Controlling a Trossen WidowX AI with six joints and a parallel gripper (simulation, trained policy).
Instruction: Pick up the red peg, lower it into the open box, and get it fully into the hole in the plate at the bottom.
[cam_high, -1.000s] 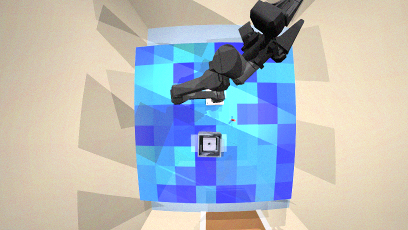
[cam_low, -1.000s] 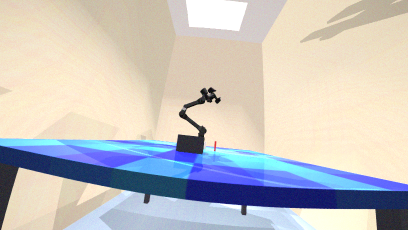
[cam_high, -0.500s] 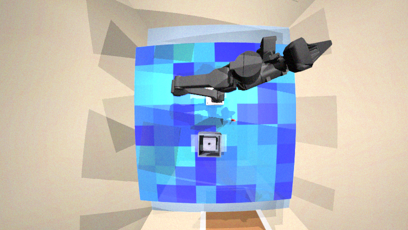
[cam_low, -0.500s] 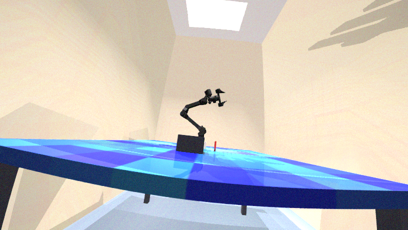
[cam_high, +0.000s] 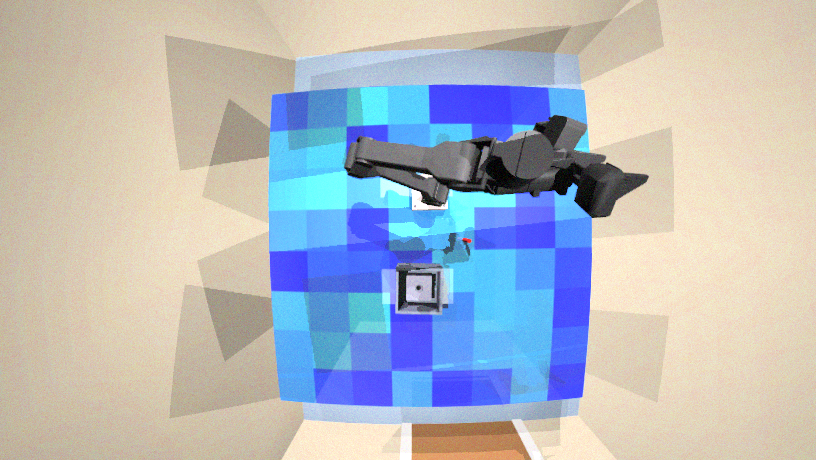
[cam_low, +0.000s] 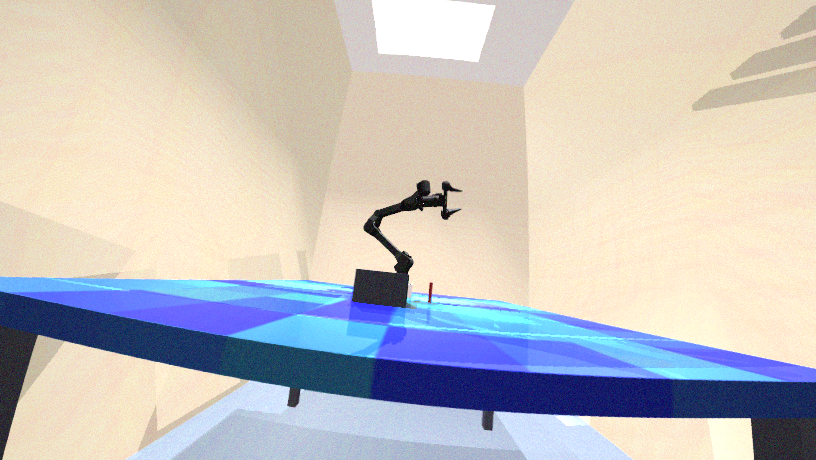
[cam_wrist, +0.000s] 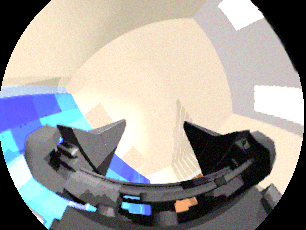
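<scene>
With the black metal-look pincer (cam_high: 631, 197) (cam_low: 458, 200) (cam_wrist: 155, 123) wide and bare, high above the patchwork-blue worktop (cam_high: 491, 342) (cam_low: 468, 354) (cam_wrist: 30, 112), swing over the slim red peg (cam_high: 466, 240) (cam_low: 430, 292), upright beside the grey open box (cam_high: 401, 291) (cam_low: 380, 287), then descend straight, straddling it evenly.

Open air surrounds the claw (cam_high: 644, 177) (cam_low: 460, 200) (cam_wrist: 155, 123) high above the desk (cam_high: 491, 348) (cam_low: 457, 348) (cam_wrist: 30, 110); the box's walls (cam_high: 399, 294) (cam_low: 380, 287) obstruct passage left of the peg (cam_high: 466, 240) (cam_low: 430, 292).
</scene>
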